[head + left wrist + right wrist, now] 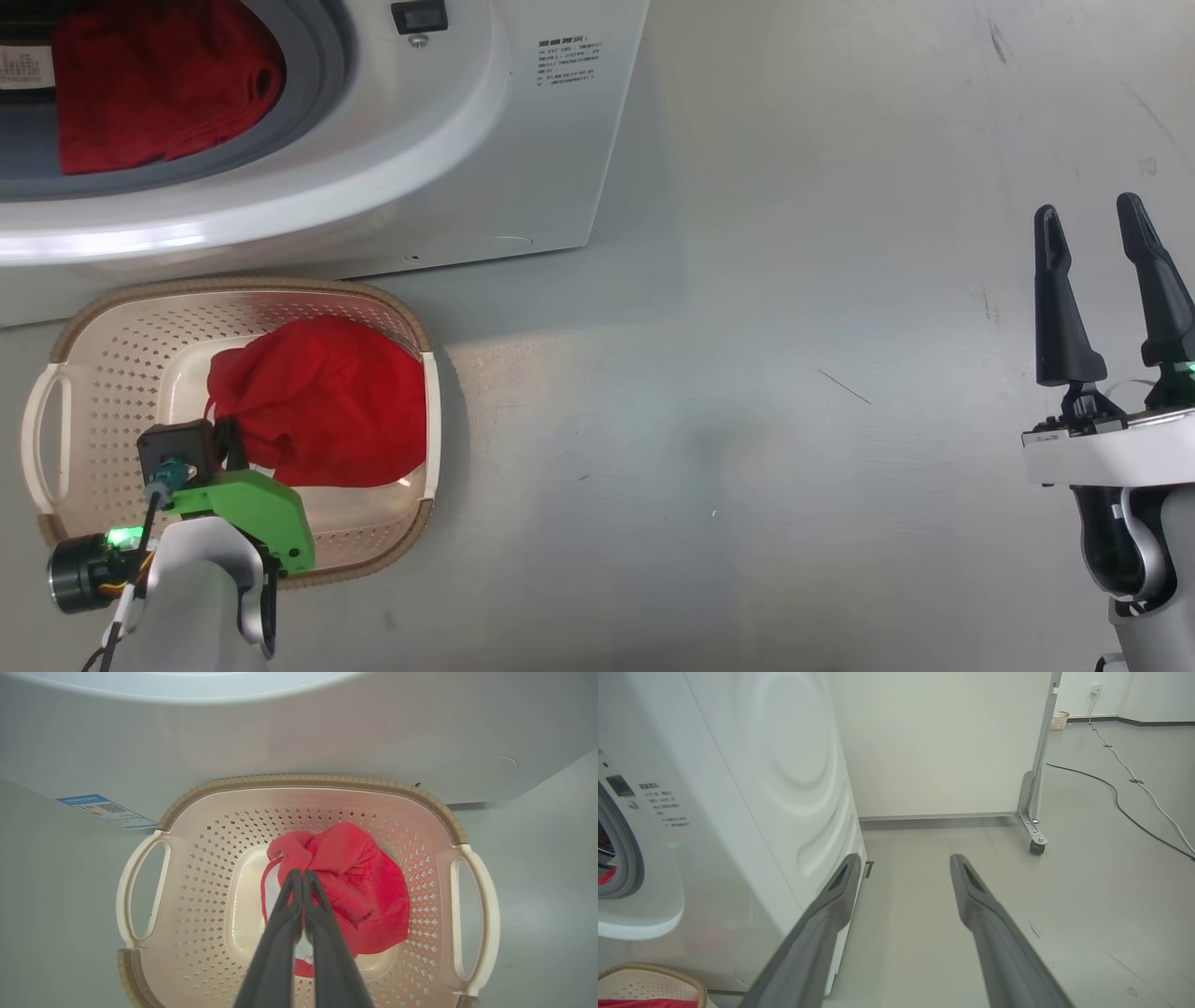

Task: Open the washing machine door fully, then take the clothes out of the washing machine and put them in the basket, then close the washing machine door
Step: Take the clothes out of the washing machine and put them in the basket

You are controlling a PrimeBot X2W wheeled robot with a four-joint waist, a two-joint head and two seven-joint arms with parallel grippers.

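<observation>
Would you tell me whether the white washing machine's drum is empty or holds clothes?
Not empty: a bright red soft garment lies inside the white front-loading washing machine, past its grey rubber ring.

Open floor (794,373) lies right of the basket (233,285), and the washing machine (560,168) stands close behind it.

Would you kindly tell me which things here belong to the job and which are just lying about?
Job: big white front-loading washing machine; bright red soft clothes; cream perforated plastic basket; left gripper, shut on the clothes; right gripper, open.
Lying about: black and white floor cables; white wheeled partition panel.
</observation>
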